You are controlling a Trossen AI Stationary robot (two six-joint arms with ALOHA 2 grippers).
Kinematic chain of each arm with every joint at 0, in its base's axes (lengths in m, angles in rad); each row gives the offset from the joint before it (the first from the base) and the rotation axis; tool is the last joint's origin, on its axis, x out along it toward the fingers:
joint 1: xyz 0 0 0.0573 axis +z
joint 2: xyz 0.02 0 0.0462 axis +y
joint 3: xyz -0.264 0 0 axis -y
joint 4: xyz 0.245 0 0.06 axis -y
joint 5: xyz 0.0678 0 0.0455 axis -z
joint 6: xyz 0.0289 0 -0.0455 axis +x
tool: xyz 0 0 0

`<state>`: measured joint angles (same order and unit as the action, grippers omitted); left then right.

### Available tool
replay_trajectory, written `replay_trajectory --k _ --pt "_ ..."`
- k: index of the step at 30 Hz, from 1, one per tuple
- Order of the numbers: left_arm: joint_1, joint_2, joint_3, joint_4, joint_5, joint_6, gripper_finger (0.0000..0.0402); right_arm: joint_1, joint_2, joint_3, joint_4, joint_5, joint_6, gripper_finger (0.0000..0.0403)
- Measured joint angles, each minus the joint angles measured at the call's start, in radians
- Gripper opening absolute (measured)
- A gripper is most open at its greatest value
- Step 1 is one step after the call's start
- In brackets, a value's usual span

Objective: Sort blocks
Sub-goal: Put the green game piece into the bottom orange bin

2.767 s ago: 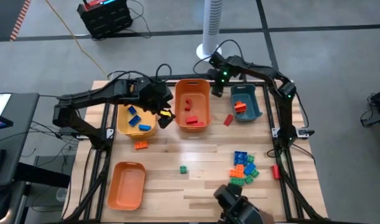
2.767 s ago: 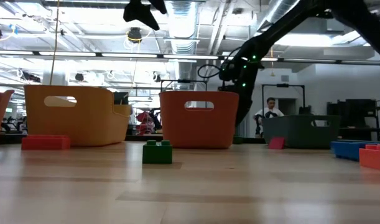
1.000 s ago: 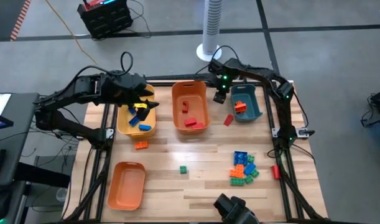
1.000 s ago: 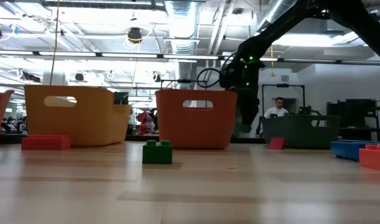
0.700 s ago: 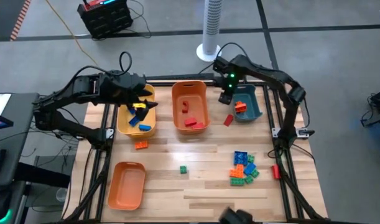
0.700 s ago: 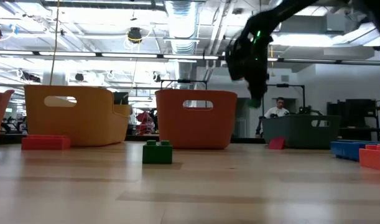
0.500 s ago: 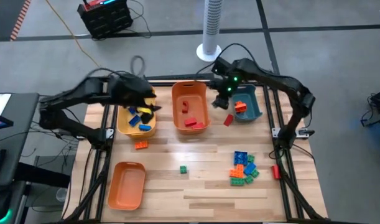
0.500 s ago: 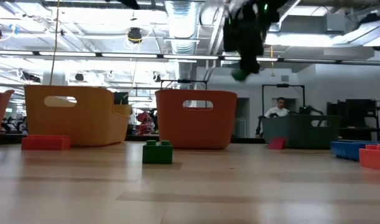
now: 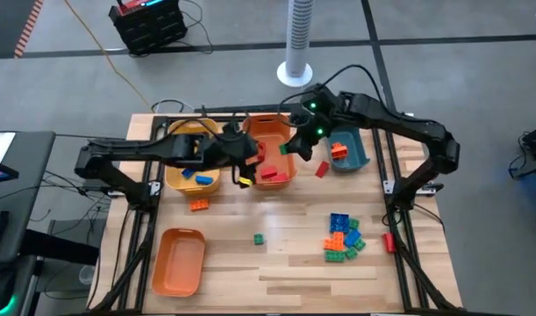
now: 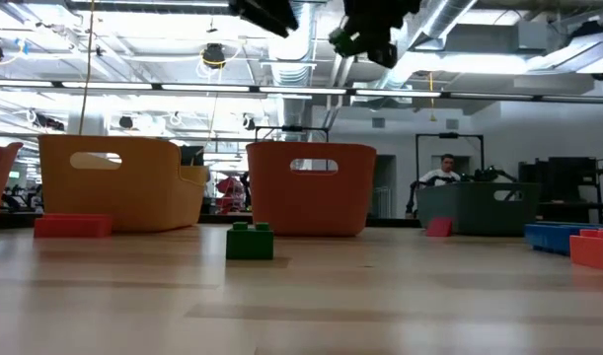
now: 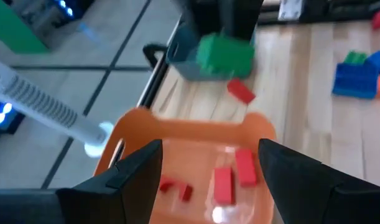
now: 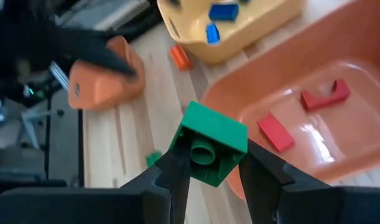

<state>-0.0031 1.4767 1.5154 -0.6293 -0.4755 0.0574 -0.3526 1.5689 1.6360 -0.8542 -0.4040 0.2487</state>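
A sorting run is mid-transfer: the right gripper (image 12: 208, 163) is clamped on a green block (image 12: 213, 142) and carries it high above the table, at the far right edge of the orange bin (image 9: 283, 172) that holds red blocks (image 9: 269, 172). In the low view the green block (image 10: 346, 40) hangs well above the bin rims. This looks like the carry step of a colour sort, with the drop not yet made; since this bin holds only red pieces, the yellow bin (image 9: 173, 178) blue ones (image 9: 203, 179) and the teal bin (image 9: 359, 160) an orange one, the green piece probably belongs in the second orange bin (image 9: 178, 262) near the front left corner, which appears to hold nothing. The next move would call for bringing the two grippers together to hand the block to the other arm. The right arm reaches in from the right side, bent at the elbow, wrist angled down over the bin. The left gripper (image 9: 242, 165), fingers spread and holding nothing, hovers between the yellow and orange bins, close to the right one. A loose pile of blocks (image 9: 342, 237) waits at the front right, and a single green block (image 9: 259, 239) sits mid-table.
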Motion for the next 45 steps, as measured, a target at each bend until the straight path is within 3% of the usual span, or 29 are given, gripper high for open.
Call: replay_trajectory --k 14,29,39,45 --pt "-0.021 0.078 0.0 0.124 -0.035 -0.061 0.0259 0.095 0.001 0.0 0.094 0.013 0.095 0.0142" --pt "-0.043 0.078 0.0 0.253 -0.005 0.184 0.0255 0.111 0.003 0.0 0.154 0.022 0.14 0.0142" --pt "-0.045 0.078 0.0 0.254 0.003 0.211 0.0136 0.117 0.003 0.0 0.152 0.023 0.166 0.0142" --pt "-0.045 0.078 0.001 0.237 0.001 0.178 0.0129 0.115 0.003 0.0 0.151 0.024 0.166 0.0142"
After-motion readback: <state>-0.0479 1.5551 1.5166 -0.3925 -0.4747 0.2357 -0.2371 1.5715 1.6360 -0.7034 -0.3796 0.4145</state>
